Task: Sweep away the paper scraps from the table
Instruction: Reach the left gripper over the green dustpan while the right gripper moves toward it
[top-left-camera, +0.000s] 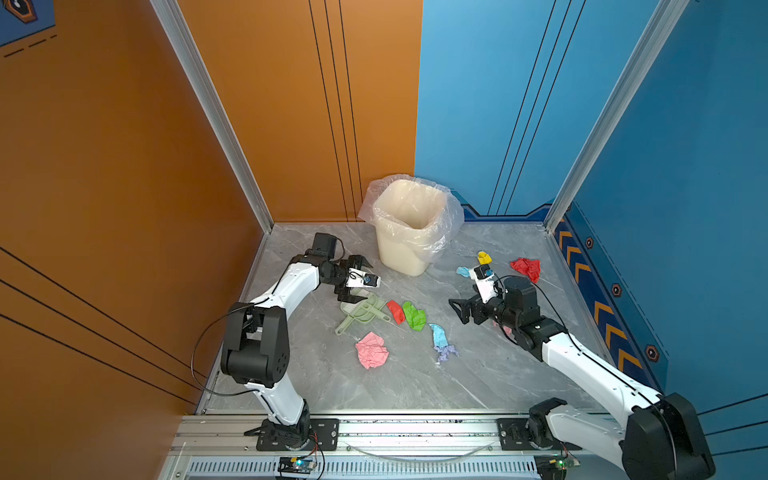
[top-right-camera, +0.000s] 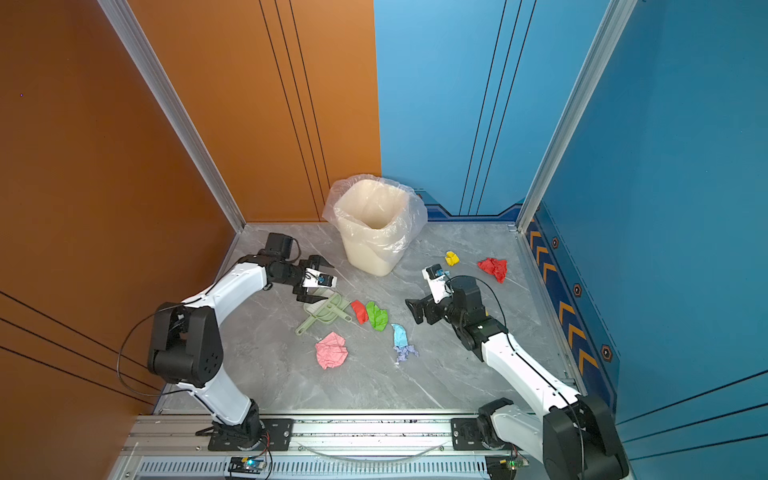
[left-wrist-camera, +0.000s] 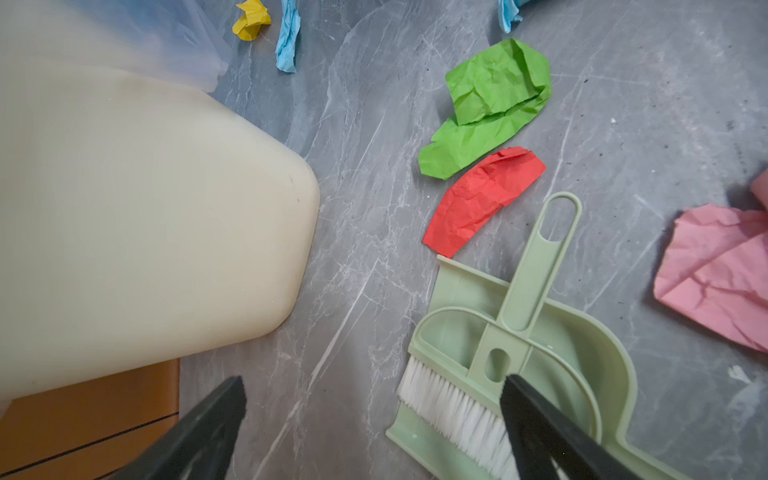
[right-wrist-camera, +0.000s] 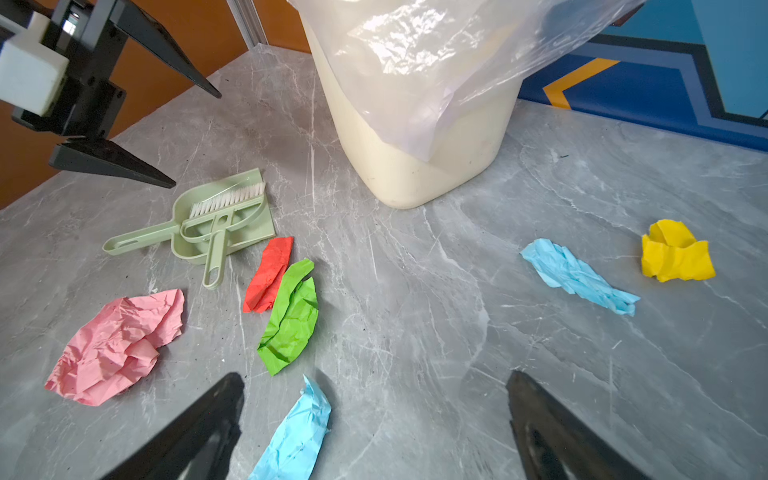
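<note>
Hanging wide open and empty, the left gripper (top-left-camera: 368, 279) was poised over the brush end of the pale green dustpan (top-left-camera: 365, 320). The dustpan lay on the grey marble table (top-left-camera: 374, 386) with its brush (left-wrist-camera: 536, 257) nested inside. In the left wrist view one black finger (left-wrist-camera: 540, 424) overlapped the white bristles; whether it touched them was unclear. The right gripper (top-left-camera: 456, 311) was likewise spread fully and held nothing, poised above bare table right of the middle.

The paper scraps (right-wrist-camera: 116, 345) all lay loose on the table. A red strip (top-left-camera: 395, 311) was just beside the dustpan's flat lip, with a green wad (top-left-camera: 414, 316) right against it and a pink wad (top-left-camera: 372, 350) nearer the front. A light blue piece (top-left-camera: 437, 336) had a lilac one (top-left-camera: 445, 352) at its near end. Toward the back right were a second light blue scrap (top-left-camera: 462, 271), a yellow wad (top-left-camera: 483, 257) and a crumpled red wad (top-left-camera: 527, 268). The cream bin (top-left-camera: 409, 249) with its clear liner (top-left-camera: 453, 216) stood at the back.
</note>
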